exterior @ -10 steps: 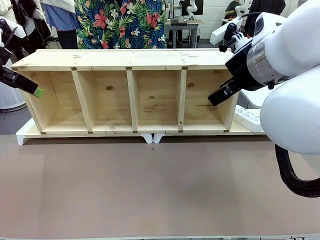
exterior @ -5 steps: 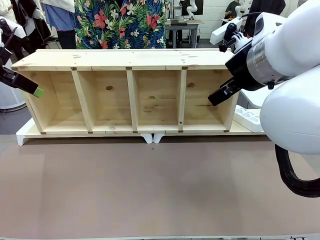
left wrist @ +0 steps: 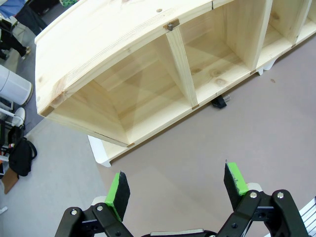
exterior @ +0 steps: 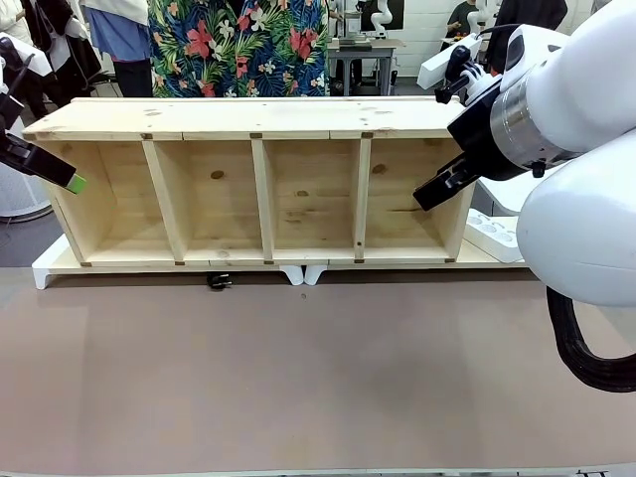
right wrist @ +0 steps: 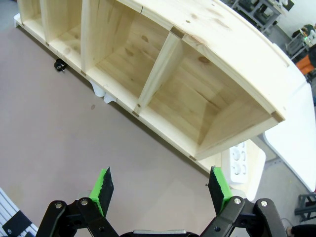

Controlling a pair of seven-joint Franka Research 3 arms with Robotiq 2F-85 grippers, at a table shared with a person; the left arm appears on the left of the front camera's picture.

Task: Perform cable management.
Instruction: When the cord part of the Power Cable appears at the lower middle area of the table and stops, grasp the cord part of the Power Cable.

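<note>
The cable's round black plug [exterior: 219,280] pokes out from under the front edge of the wooden shelf unit [exterior: 258,117], below its second compartment from the left; it is also seen as the plug [left wrist: 219,102] and the plug [right wrist: 59,64]. The cord itself is hidden behind the shelf. My left gripper [left wrist: 177,186] hangs open and empty above the brown table, off the shelf's left end, its green pad [exterior: 76,184] beside the shelf's left wall. My right gripper [right wrist: 160,189] is open and empty, high over the table near the shelf's right end.
The four-compartment shelf lies on its side on a white base [exterior: 45,270] along the table's far edge. A white power strip [exterior: 494,237] sits right of it, also visible as the strip [right wrist: 238,160]. A person in a floral shirt [exterior: 238,45] stands behind.
The black plug has appeared from under the shelf's front edge; earlier frames showed none there. Both arms have stayed still.
</note>
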